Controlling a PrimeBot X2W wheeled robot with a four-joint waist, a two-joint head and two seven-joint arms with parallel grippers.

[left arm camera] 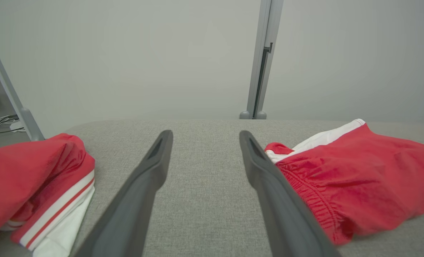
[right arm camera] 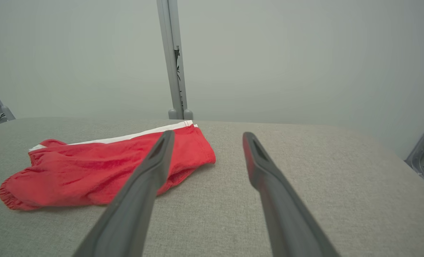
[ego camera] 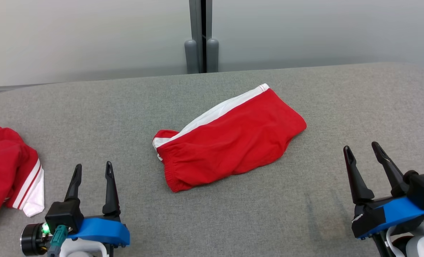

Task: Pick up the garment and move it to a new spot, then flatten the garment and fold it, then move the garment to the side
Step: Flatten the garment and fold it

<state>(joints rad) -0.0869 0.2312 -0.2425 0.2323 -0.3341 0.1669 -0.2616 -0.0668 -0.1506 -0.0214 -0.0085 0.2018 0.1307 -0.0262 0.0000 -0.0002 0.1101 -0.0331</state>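
Shorts point(ego camera: 229, 137), red with a white side stripe point(ego camera: 219, 111), lie near the middle of the table point(ego camera: 304, 214), slanting away to our right, with the gathered waistband point(ego camera: 169, 171) at the near left end. Our left gripper point(ego camera: 93, 165) hangs over the near left of the table with its jaws wide apart and nothing in them, and our right gripper point(ego camera: 361, 146) does the same at the near right; both are clear of the shorts, one on either side. We judge that the pick-up is not yet begun, though the shorts look doubled over and fairly flat, so we cannot be sure how far along we are. The next move, as we read it, calls for a gripper to come down on an edge, the waistband or the far hem, and pinch the cloth alone. The table is covered in grey woven fabric. A second red and white garment point(ego camera: 8, 171) lies bunched at its left edge, well apart from the shorts. Behind stand pale wall panels point(ego camera: 90, 35) joined by a grey post point(ego camera: 201, 35).
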